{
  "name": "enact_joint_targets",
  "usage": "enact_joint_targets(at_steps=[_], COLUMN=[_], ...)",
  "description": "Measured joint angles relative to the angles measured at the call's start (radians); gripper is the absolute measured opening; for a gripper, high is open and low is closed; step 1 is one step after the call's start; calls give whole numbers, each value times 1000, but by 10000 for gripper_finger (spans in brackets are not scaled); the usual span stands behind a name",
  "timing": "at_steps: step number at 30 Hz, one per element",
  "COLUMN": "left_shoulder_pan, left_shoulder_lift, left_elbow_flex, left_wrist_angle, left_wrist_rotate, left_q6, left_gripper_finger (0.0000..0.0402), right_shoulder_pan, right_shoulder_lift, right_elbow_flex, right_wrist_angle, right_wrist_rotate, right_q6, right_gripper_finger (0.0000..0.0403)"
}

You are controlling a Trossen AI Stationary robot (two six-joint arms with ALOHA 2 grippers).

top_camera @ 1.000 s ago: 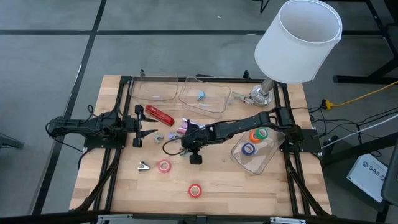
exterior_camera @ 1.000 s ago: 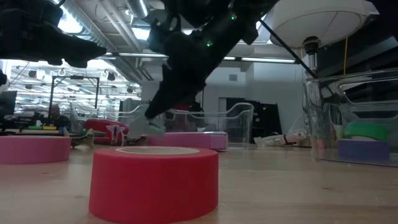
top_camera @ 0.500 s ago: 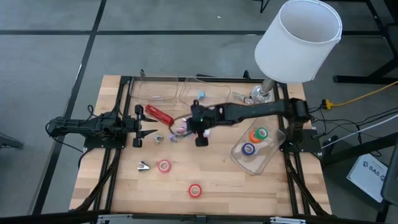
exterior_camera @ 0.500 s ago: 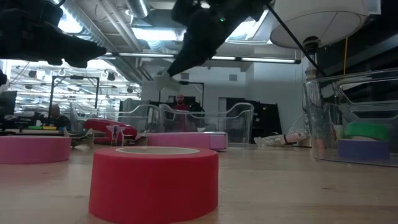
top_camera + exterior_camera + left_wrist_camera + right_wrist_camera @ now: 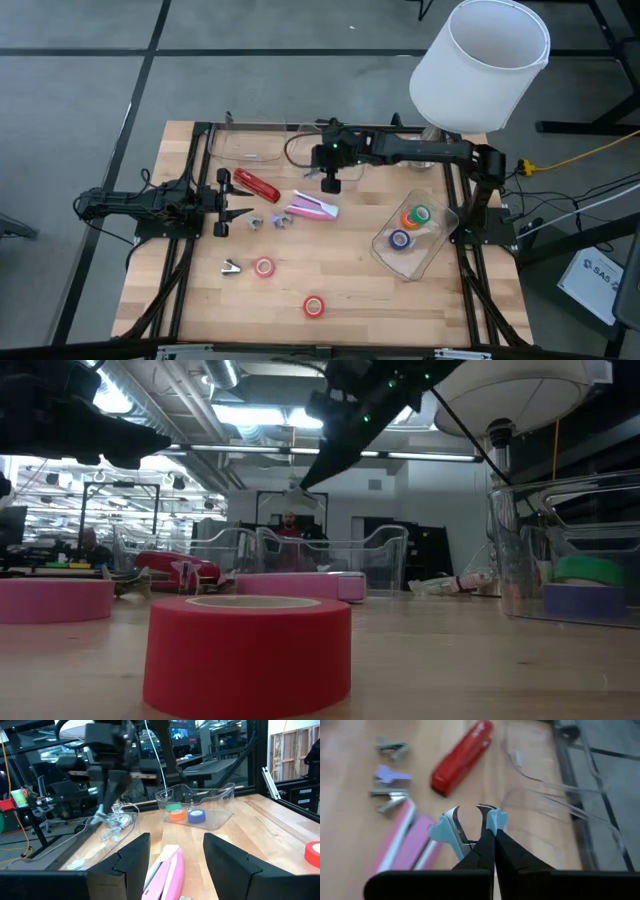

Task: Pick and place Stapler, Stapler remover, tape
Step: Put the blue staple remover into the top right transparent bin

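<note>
My right gripper (image 5: 308, 158) hangs high over the near rim of the middle clear tray (image 5: 345, 165), shut on a light-blue staple remover (image 5: 470, 827). The red stapler (image 5: 256, 185) and the pink stapler (image 5: 312, 207) lie flat on the wood. Two staple removers (image 5: 270, 220) lie between them, a third (image 5: 231, 267) nearer. A pink tape roll (image 5: 264, 267) and a red one (image 5: 314, 306) lie flat near the front. My left gripper (image 5: 240, 207) waits open and level at the left, holding nothing. My right gripper pinches the remover between its two shut fingers, close to its light-blue grip plates (image 5: 496, 820); the fingertips (image 5: 492, 847) hide the exact place. The fingers slant down from the table's right. The remover is lifted clear, its silver claws (image 5: 456, 814) pointing away from the fingers.
A clear bin (image 5: 435, 255) at the right holds orange-green tape (image 5: 415, 216) and blue tape (image 5: 400, 239). A second clear tray (image 5: 250, 145) stands at the far left. A lamp with a white shade (image 5: 480, 65) rises at the far right corner.
My right gripper, shut throughout, has risen from the table's middle beside the pink stapler and swung toward the far edge, carrying the light-blue remover clear of the wood. The pink stapler, which the arm covered before, lies in full view.
</note>
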State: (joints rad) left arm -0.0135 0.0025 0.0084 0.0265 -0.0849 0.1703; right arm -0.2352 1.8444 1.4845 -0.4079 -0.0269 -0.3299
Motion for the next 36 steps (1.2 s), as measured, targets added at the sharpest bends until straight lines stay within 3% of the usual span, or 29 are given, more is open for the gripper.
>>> enact_joint_targets(at_steps=[12, 28, 36], left_shoulder_pan=[0, 0, 0], left_shoulder_lift=[0, 0, 0], left_elbow_flex=[0, 0, 0], left_wrist_angle=[0, 0, 0], left_wrist_rotate=[0, 0, 0], left_q6=[0, 0, 0], left_gripper_finger=[182, 182, 182], right_shoulder_pan=[-178, -287, -288], right_shoulder_lift=[-96, -94, -94], right_elbow_flex=[-271, -392, -399], right_wrist_angle=[255, 264, 276], right_wrist_rotate=[5, 8, 8], right_q6=[84, 189, 203], right_gripper_finger=[0, 2, 40])
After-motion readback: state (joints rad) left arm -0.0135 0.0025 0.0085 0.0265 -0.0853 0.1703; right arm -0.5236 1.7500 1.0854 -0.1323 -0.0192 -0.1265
